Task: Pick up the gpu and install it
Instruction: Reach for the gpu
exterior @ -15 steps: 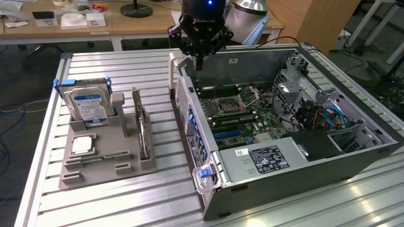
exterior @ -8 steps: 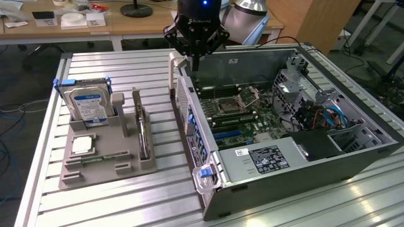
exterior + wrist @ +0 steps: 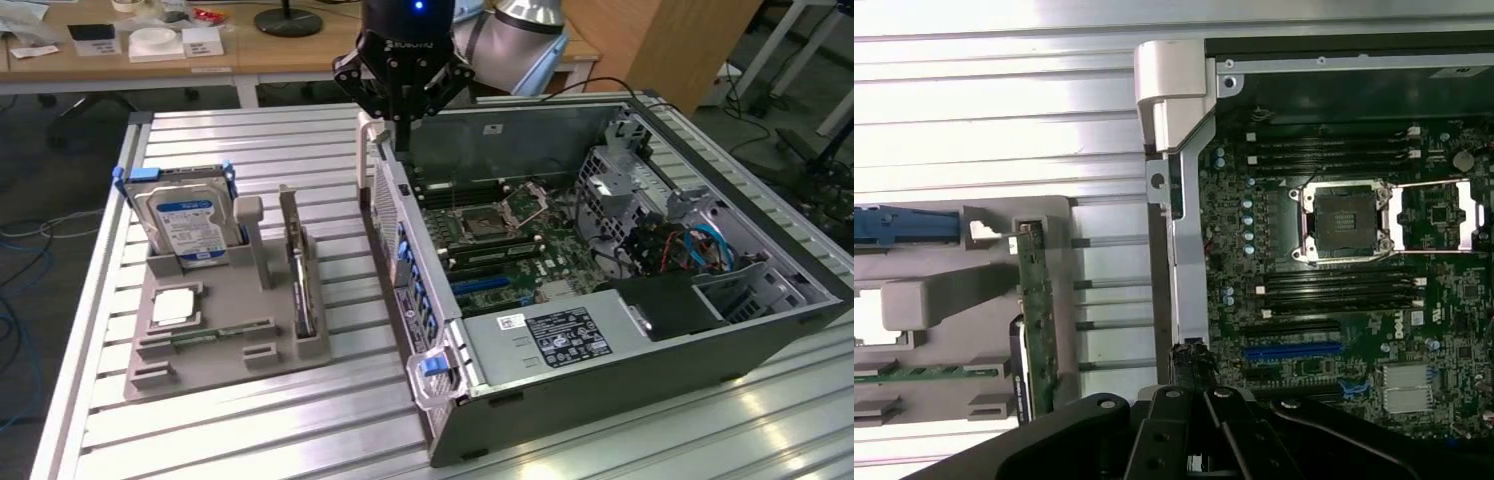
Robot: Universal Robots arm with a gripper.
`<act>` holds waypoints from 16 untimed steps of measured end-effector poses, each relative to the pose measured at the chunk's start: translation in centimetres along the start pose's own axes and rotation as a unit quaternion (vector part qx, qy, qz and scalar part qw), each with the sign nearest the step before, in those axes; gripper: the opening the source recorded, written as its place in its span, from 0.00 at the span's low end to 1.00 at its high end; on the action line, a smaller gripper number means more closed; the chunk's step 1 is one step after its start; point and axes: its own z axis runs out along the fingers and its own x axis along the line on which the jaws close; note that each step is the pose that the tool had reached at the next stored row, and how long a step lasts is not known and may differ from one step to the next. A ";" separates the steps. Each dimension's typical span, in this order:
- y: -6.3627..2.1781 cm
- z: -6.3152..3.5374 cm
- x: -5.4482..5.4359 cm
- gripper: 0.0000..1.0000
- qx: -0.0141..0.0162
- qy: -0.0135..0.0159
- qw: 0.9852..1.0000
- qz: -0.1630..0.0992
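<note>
The table [image 3: 240, 420] is ribbed aluminium, its slats running from nine to three o'clock in the exterior view. On it, at three o'clock, a grey steel computer case [image 3: 747, 350] lies on its side with the panel off. Its green motherboard [image 3: 534, 260] faces up, and a boxy silver power supply [image 3: 561, 335] with a black label sits at the case's six o'clock end.

At nine o'clock from the case is a matte grey moulded holder [image 3: 214, 370] with slots and posts. The black gripper [image 3: 399, 138] hangs at twelve o'clock over the case's rear wall, just beside a pale plastic latch bar [image 3: 367, 150]. Its fingers are pressed together with nothing between them.

A silver hard drive [image 3: 187, 225] with a blue-white label and blue side rails stands upright at the holder's eleven o'clock corner.

The gpu [image 3: 304, 290] is in a slot along the holder's three o'clock side, between the drive and the case and well apart from the gripper. It is a thin flat card set on its long edge, faces vertical, with its long axis running twelve to six o'clock. The wrist view shows its upper edge as a green board strip.

A square metal-capped processor [image 3: 174, 308] lies flat at the holder's nine o'clock. Just below it lies a narrow green memory stick [image 3: 207, 330], its length running nine to three.
</note>
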 end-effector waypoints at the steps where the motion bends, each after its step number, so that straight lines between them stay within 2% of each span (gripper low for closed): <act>1: -0.01 0.00 0.2 0.11 0.000 0.000 1.000 0.000; 16: -0.17 0.00 2.2 0.11 0.000 0.000 1.000 0.000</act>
